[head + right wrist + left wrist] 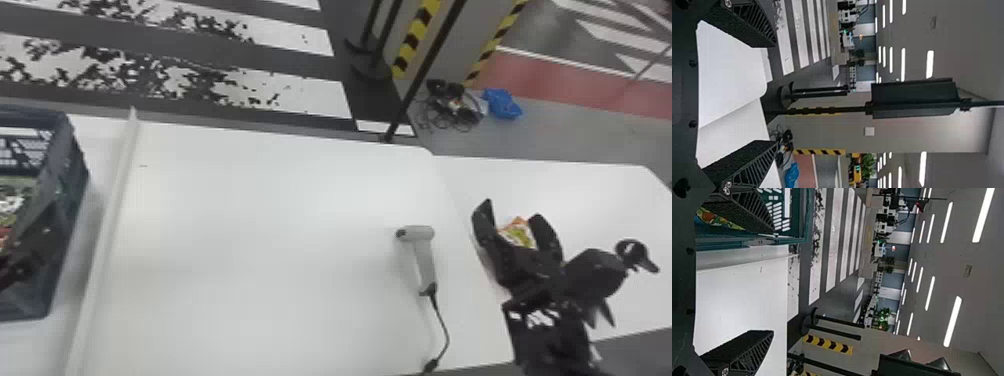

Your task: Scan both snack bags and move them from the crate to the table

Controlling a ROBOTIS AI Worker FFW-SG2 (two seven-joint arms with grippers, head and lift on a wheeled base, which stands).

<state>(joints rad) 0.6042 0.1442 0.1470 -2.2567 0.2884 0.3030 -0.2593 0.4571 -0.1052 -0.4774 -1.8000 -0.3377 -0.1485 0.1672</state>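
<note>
— Where are the bags?
— One bag (518, 234) is on the table (600, 195), other bag (711, 220) is in the crate (75, 200).
— And the grippers?
— Left gripper (17, 267) and right gripper (515, 222) are wide open, both empty.

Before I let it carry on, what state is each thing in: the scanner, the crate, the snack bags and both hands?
Left hand, open
Right hand, open
Scanner, lying down, cord attached
Crate, upright, open-topped
First snack bag, inside crate, partly hidden
Second snack bag, outside crate, partly hidden
</note>
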